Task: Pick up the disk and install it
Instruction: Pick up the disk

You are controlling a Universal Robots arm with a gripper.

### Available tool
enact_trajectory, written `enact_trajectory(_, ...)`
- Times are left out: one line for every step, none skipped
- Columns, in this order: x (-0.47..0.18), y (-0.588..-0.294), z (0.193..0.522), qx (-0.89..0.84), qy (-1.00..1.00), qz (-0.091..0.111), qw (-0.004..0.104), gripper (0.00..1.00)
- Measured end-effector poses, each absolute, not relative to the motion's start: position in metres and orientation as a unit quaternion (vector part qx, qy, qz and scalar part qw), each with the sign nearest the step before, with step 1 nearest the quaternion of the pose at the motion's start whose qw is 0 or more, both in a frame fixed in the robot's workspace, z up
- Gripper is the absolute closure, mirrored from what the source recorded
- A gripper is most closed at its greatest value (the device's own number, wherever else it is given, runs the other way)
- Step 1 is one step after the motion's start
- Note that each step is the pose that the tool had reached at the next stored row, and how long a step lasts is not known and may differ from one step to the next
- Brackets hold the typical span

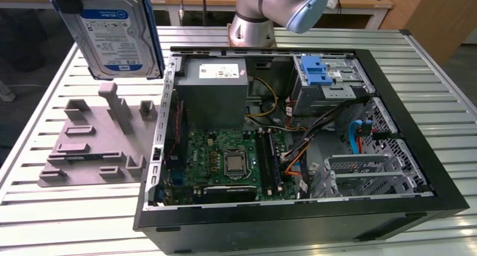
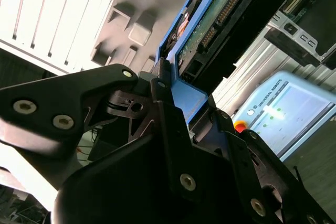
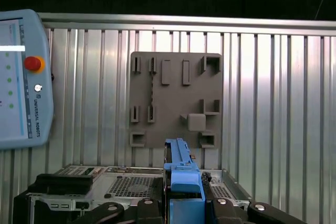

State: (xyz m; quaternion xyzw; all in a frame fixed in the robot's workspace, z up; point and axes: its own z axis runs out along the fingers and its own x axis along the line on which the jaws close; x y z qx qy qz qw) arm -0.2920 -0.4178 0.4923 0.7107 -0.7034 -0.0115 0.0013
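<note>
With the fingers drawn in narrow against the two flanks of a blue bracket, clamps the disk in the gripper. Presses one black finger flat on each side of that bracket in both wrist views, with no gap to see between pad and plastic.

Holds the disk upright and raised well above the slatted table, outside the computer case, off the case's side toward the exterior view's left. Turns the blue-and-white label toward the exterior camera and bares the green circuit board of the other face in the second wrist view. Hangs over a grey fixture plate lying just beside the case, clear of its pegs.

Keeps, inside the case with its side panel off, a grey power supply box at the corner nearest the disk, a motherboard next to it, and a drive cage with a blue latch at the corner farther from the disk. Catches a teach pendant in both wrist views, apart from the case.
</note>
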Motion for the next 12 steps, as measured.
enact_trajectory(-0.291, -0.418, 0.492, 0.711, -0.703, -0.011, 0.001, 0.64)
enact_trajectory(-0.29, -0.418, 0.492, 0.711, -0.703, -0.011, 0.001, 0.64)
enact_trajectory(-0.288, -0.418, 0.492, 0.711, -0.703, -0.011, 0.001, 0.64)
enact_trajectory(-0.287, -0.418, 0.492, 0.711, -0.703, -0.011, 0.001, 0.64)
enact_trajectory(-0.286, -0.418, 0.492, 0.711, -0.703, -0.011, 0.001, 0.64)
enact_trajectory(-0.285, -0.418, 0.492, 0.711, -0.703, -0.011, 0.001, 0.64)
enact_trajectory(-0.284, -0.418, 0.492, 0.711, -0.703, -0.011, 0.001, 0.64)
enact_trajectory(-0.283, -0.418, 0.492, 0.711, -0.703, -0.011, 0.001, 0.64)
enact_trajectory(-0.282, -0.418, 0.492, 0.711, -0.703, -0.011, 0.001, 0.64)
enact_trajectory(-0.28, -0.418, 0.492, 0.711, -0.703, -0.011, 0.001, 0.64)
enact_trajectory(-0.279, -0.418, 0.492, 0.711, -0.703, -0.011, 0.001, 0.64)
enact_trajectory(-0.278, -0.418, 0.492, 0.711, -0.703, -0.011, 0.001, 0.64)
